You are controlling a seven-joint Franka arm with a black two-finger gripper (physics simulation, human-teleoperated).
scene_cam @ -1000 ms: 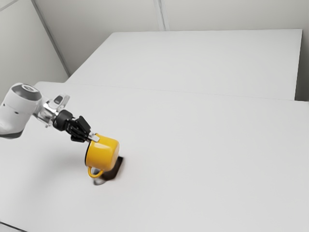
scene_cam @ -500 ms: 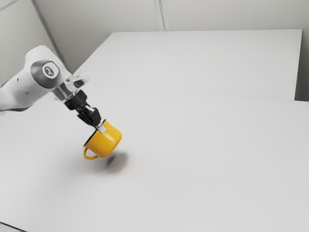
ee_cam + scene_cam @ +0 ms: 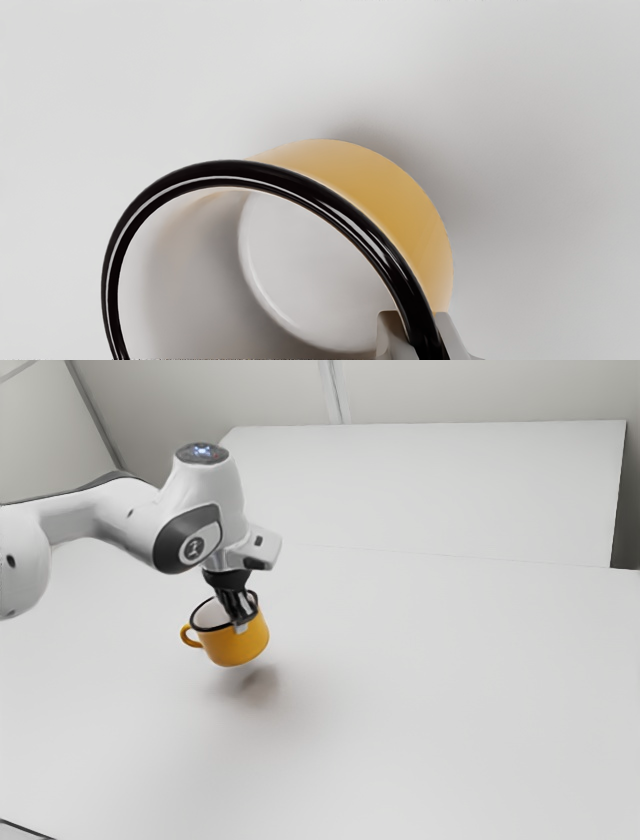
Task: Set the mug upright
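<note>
The yellow mug [image 3: 236, 646] with a black rim hangs above the table, its mouth facing up and leaning slightly toward the exterior view's left, where the handle sticks out. My gripper [image 3: 241, 622] points down at the mug's rim, shut on its wall. In the wrist view the mug [image 3: 360, 180] shows its white inside, and the gripper [image 3: 417, 332] has one fingertip inside the wall and the other outside. A shadow lies on the table below the mug.
The white table [image 3: 450, 690] stretches toward the exterior view's right. Behind it is another white surface [image 3: 430, 485], with pale walls beyond.
My hand has swung from slanting to pointing down and moved toward the exterior view's right. The mug, held throughout, has risen from near the table and turned from lying sideways to nearly upright.
</note>
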